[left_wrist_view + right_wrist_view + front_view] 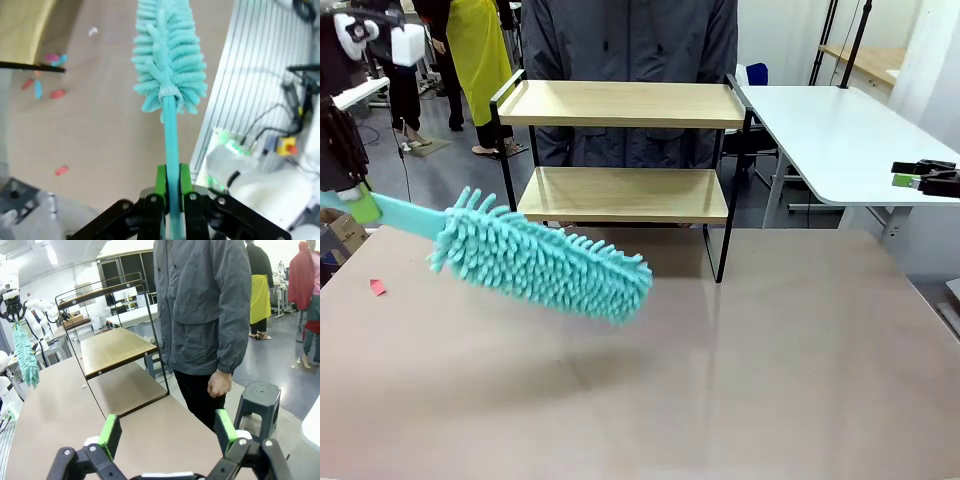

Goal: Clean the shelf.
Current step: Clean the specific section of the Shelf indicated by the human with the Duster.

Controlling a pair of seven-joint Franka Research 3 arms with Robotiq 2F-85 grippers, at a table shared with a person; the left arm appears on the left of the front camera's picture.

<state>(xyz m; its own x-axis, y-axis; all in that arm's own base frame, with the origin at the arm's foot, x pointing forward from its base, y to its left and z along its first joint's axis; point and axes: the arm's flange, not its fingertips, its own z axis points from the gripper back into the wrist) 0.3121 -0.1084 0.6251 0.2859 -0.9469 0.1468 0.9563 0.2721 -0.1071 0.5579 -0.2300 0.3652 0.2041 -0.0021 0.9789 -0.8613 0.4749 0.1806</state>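
- Plainly, the left gripper (170,200) has its green pads pressed tight against the thin teal handle of the duster (545,262), so the tool is firmly clamped.
- From where I stand, the duster hangs in the air over the brown table (770,370), its fluffy head casting a soft shadow below (it touches nothing).
- Its long axis runs from the robot's left edge, where the handle enters, down and inward toward the middle of the table; the tip of the head points roughly at the shelf's lower front corner.
- The shelf (625,195) stands at the far side of the table, in front of a person in a grey jacket (630,40), with its two wooden boards lying level and both bare as far as I can see.
- So the shelf lies straight beyond the duster's tip: near, but still apart.
- I judge that the coming move turns on this gap: the head must swing forward and rise to lie along a board, and the raised side rail on the left could catch it.
- The right gripper (167,432) is spread wide with nothing between its pads, looking at the shelf from its end, well apart from it.
- The left arm is the nearer one, and it holds the tool.
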